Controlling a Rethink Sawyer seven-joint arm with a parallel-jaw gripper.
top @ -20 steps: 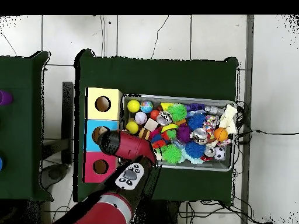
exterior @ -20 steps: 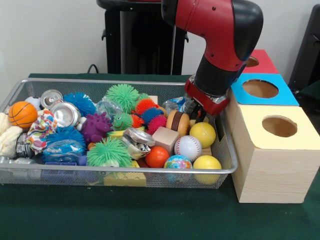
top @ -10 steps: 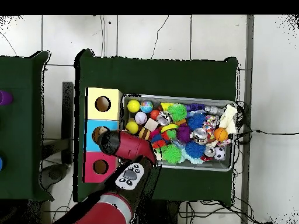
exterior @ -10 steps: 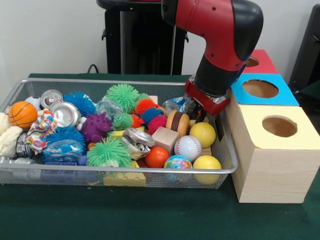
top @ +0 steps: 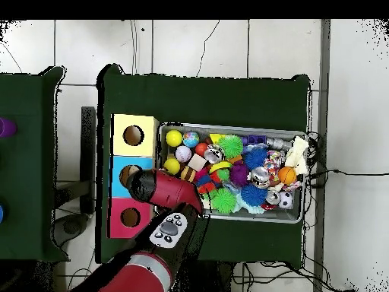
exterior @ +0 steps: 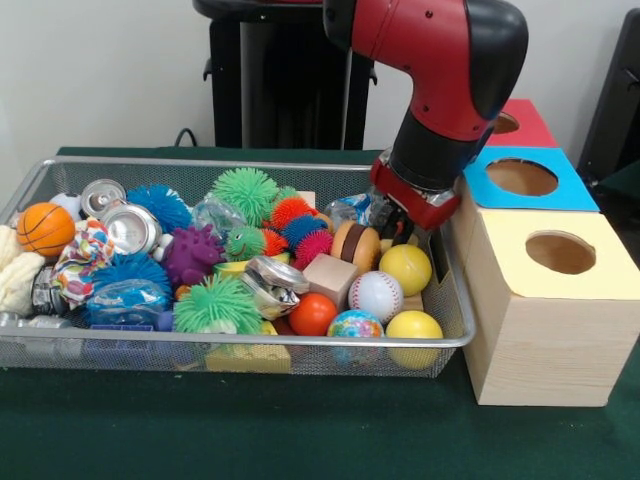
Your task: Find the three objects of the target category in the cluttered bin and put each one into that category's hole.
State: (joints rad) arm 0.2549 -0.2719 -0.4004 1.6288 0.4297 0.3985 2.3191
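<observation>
Nothing in your bin has shifted since the earlier frames; the red and black arm (exterior: 440, 90) has not moved either.

Item: gripper (exterior: 400, 225), low at the silver wire-mesh bin's (exterior: 230, 350) box-side end, beside the tan and brown toy burger (exterior: 356, 243). Claw state: you cannot tell; the wrist hides it.

Item: target category not identifiable. Candidate balls, namely two yellow balls (exterior: 406, 268), a white baseball (exterior: 376, 295) and a globe-printed ball (exterior: 356, 325), lie at that same end, near the front rim.

Item: yellow-topped wooden box (exterior: 545, 300), blue-topped box (exterior: 525, 180), red-topped box (exterior: 520, 122), each with a round hole.

Handling: descend straight, clear of the bin wall; grip one piece only.

Writing: none legible.
</observation>
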